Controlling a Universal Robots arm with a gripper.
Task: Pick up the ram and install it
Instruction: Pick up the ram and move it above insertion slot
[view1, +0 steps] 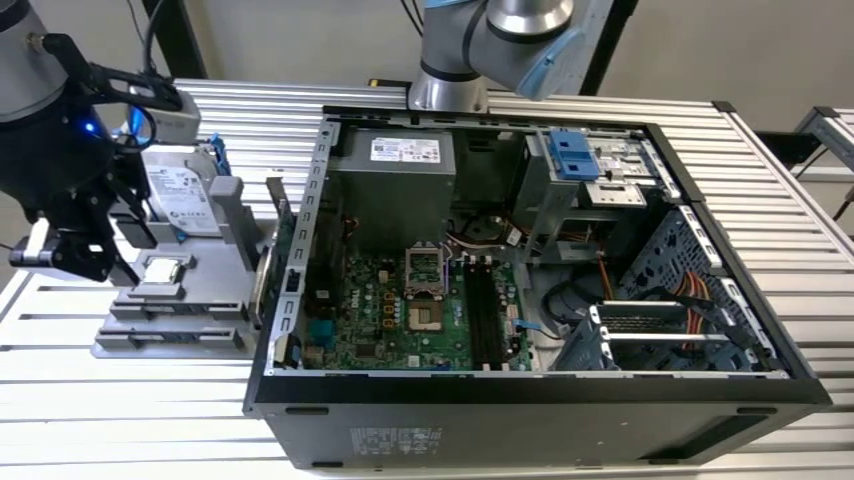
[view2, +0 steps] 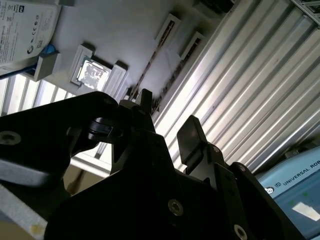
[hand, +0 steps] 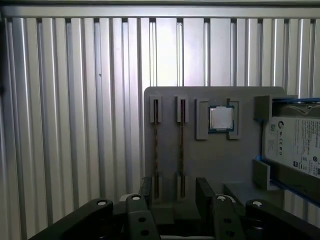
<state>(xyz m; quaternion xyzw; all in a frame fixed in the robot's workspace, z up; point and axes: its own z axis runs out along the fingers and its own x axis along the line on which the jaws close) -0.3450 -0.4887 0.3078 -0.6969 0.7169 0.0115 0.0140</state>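
**A:** Start at the claw. Spread or pinching?

**B:** Spread. In the first wrist view the claw (hand: 175, 182) has its black fingers (hand: 204, 189) apart with nothing gripped between them. The second wrist view shows the same gap (view2: 169, 112). In the exterior view it (view1: 74, 262) hangs over the gray holder (view1: 174, 335), dark against light, so I can make out the fingers there.

**A:** Where is the ram?

**B:** It sits in the holder (hand: 220, 165), not picked up. One ram stick (hand: 181, 145) stands on edge in its slot, in line with the gap between the fingers. A second ram stick (hand: 155, 145) stands parallel just beside it, closer to one finger. Both are seen edge-on as thin lines, so their faces and chips are hidden. I cannot tell how high the claw is above them.

**A:** What lies past the sticks?

**B:** A small square silver chip (hand: 220, 119) sits in its own recess on the same holder. Next to it is a hard drive (hand: 295, 145) in a blue frame, cut off by the picture's edge.

**A:** And farther off?

**B:** The ribbed metal table (view1: 134, 420) carries everything. To the exterior view's right of the holder an open computer case (view1: 534, 410) lies on its side. The long black slots (view1: 483, 315) on its green board have nothing in them. Behind the case an arm joint (view1: 514, 30) is cut off at the top edge.
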